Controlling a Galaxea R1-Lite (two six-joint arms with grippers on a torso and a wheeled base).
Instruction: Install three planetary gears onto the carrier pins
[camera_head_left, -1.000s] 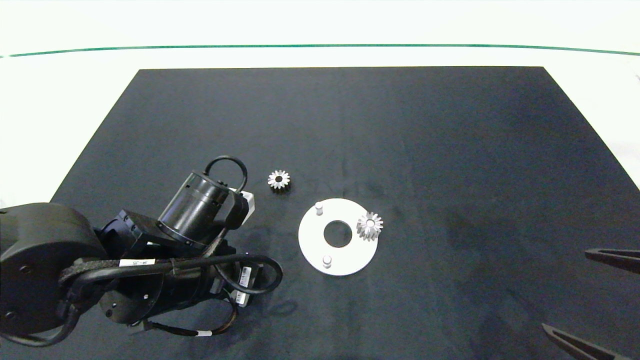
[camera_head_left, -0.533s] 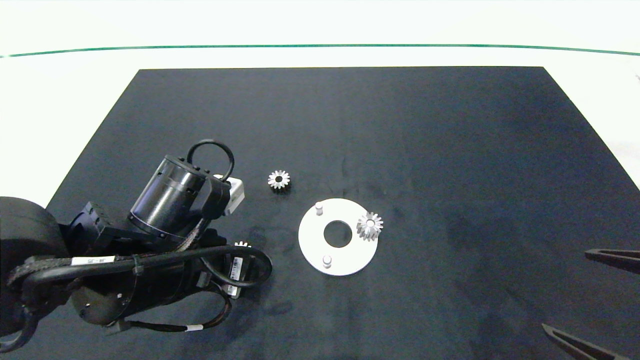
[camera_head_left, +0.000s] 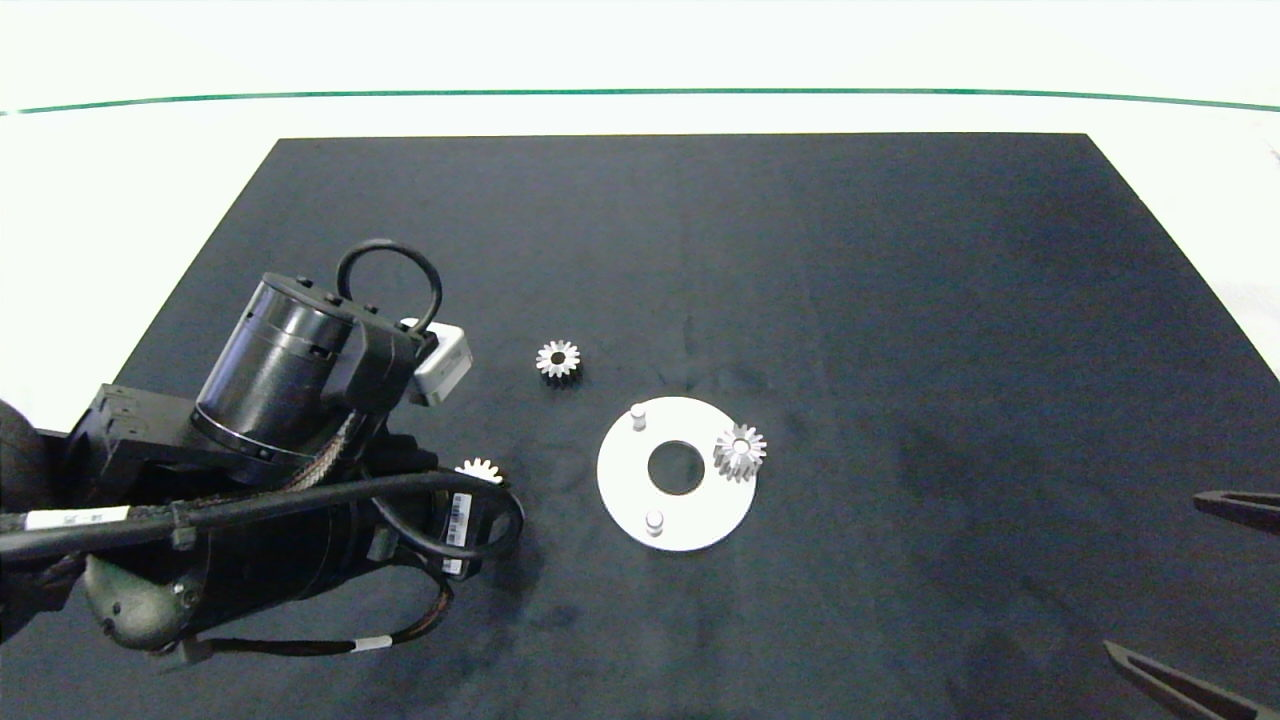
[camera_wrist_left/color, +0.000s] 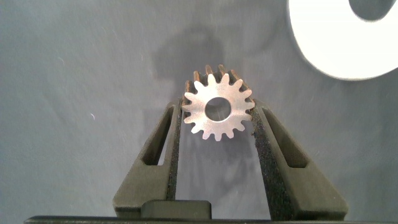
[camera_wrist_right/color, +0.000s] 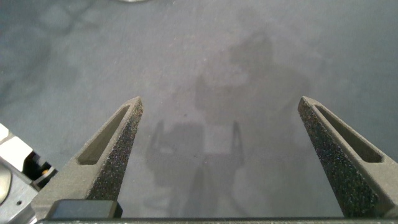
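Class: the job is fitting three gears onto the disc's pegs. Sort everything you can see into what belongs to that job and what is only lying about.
Belongs to the job:
- held gear, in the left gripper
- loose gear on the mat
- fitted gear
- white disc
- two bare pegs

Lying about:
- black mat
- right gripper, open, idle

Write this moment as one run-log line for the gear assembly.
left gripper: shut on gear, lifted off mat | right gripper: open, idle at mat's right edge | carrier disc: one gear on pin, two pins bare | loose gear: on mat
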